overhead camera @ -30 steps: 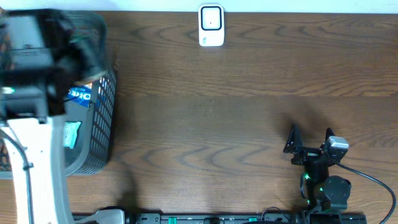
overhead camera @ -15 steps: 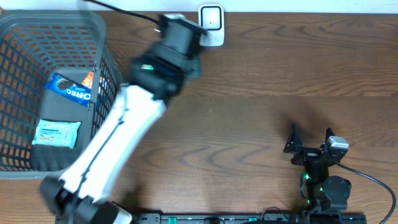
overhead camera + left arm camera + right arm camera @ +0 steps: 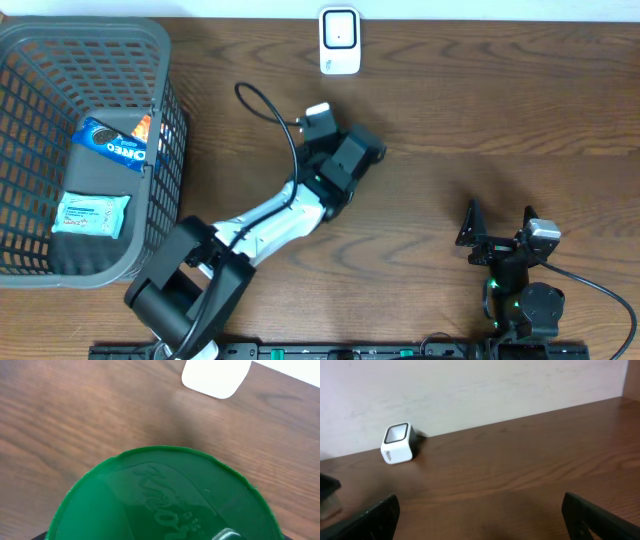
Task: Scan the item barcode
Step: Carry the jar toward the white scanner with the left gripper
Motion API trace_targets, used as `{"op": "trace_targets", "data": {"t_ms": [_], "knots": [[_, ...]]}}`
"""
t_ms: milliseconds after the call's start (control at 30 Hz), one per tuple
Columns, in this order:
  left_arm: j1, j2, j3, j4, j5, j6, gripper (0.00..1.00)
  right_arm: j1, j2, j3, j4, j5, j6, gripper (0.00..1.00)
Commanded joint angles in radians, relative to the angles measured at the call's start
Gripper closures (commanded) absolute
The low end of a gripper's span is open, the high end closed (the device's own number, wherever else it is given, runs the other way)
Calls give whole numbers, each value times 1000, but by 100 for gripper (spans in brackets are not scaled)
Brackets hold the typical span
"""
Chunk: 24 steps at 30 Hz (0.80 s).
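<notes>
Here the left hand (image 3: 345, 160) reaches out over the middle of the wooden surface (image 3: 480, 110), short of the white scanner (image 3: 340, 42) that stands at the far edge. In the left wrist view a green round item (image 3: 165, 500) with raised lettering on its flat face fills the lower part of the frame, lifted clear of the wood and pinched in that hand, though the fingers themselves are hidden behind it. The scanner (image 3: 216, 377) shows just beyond the item's rim, not touching it. From overhead the item cannot be made out under the dark hand. A black cable (image 3: 270, 110) loops up from the left arm. The right hand (image 3: 498, 225) is held raised at the near right with its fingers spread wide and nothing between them. At the left stands a grey basket (image 3: 165, 120) holding a blue Oreo pack (image 3: 112, 143) and a pale packet (image 3: 92, 213).
</notes>
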Motion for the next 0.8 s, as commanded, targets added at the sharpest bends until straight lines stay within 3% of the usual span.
{"op": "trace_targets", "data": {"t_ms": [0,233,467,533,767], "knots": [[-3,-8,-70,67,-46,-42,42,10,-5,-2,-4,5,8,1],[-5,1,-153,89,-46,-33,42,10,-5,-2,-4,5,8,1],[-5,46,-161,124,-46,84,41,10,-5,-2,-4,5,8,1],[-5,55,-161,167,-47,124,36,10,-5,-2,-4,5,8,1],[-5,58,-161,264,-130,200,35,10,-5,-2,-4,5,8,1]]}}
